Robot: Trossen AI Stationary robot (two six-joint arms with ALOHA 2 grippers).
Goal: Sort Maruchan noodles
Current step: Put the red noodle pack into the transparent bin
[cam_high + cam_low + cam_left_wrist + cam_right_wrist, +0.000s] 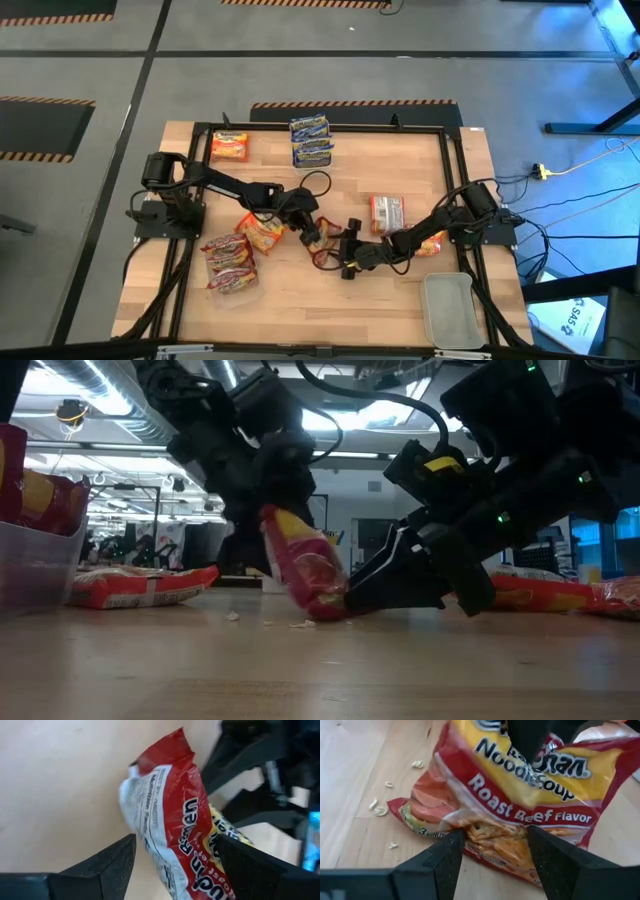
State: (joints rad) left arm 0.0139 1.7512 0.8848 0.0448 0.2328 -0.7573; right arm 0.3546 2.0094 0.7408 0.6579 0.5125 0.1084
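Still open around a red roast beef packet, left gripper moves in while right gripper clamps it beside scattered noodle crumbs.

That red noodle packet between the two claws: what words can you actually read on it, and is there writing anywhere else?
"Noodle Soup" on the red packet, right wrist view.
"Roast Beef Flavor" on the same packet, just below.
"Ramen" sideways on it in the left wrist view; the rest of the brand name is hidden behind a finger or cut off.
Nutrition panel on its back: too blurred to read.
Blue packets and the other packets: too small to read.

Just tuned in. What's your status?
Right tool grips one red noodle packet mid-table, left still open around it. Packet torn. Crumbs on table.
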